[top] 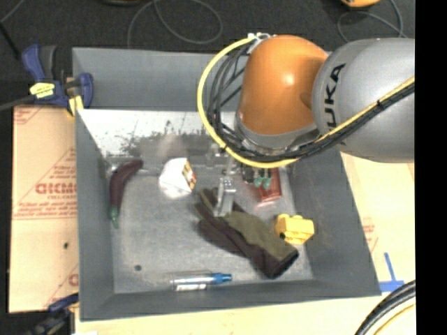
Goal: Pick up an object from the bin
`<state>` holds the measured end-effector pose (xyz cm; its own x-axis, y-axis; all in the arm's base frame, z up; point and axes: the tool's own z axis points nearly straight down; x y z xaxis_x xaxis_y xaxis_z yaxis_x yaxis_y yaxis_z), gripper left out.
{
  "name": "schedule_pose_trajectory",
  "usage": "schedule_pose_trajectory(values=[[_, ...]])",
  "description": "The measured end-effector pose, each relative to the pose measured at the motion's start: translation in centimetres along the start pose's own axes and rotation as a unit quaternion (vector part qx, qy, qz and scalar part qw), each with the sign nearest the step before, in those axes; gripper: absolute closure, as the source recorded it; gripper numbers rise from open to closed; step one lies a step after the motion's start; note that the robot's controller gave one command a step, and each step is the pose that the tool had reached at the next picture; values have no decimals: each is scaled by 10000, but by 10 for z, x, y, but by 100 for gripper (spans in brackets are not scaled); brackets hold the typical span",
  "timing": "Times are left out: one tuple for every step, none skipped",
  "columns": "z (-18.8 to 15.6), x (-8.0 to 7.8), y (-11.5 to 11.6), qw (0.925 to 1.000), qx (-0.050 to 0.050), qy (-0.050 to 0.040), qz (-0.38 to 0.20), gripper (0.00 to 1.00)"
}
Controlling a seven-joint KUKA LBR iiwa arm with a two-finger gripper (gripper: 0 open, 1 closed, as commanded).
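My gripper hangs below the orange wrist cover in the middle of the bin. Its tip is down at the upper left end of a dark olive and brown glove, which stretches toward the bin's lower right. A white crumpled thing with an orange and brown label lies just to the gripper's left. Close on its right is a red flat thing, partly hidden by the arm. A yellow toy block sits at the glove's right edge.
A dark purple eggplant-shaped thing lies along the left wall. A pen with a blue cap rests near the front wall. The arm and its cables cover the back right of the bin.
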<state>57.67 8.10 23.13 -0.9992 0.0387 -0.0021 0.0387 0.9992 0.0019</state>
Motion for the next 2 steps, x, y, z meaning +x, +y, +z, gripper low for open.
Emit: schedule_pose_trajectory(values=[[46, 6, -13, 9999, 1, -46, 113, 0], [95, 9, -20, 9991, 2, -28, -413, 0]])
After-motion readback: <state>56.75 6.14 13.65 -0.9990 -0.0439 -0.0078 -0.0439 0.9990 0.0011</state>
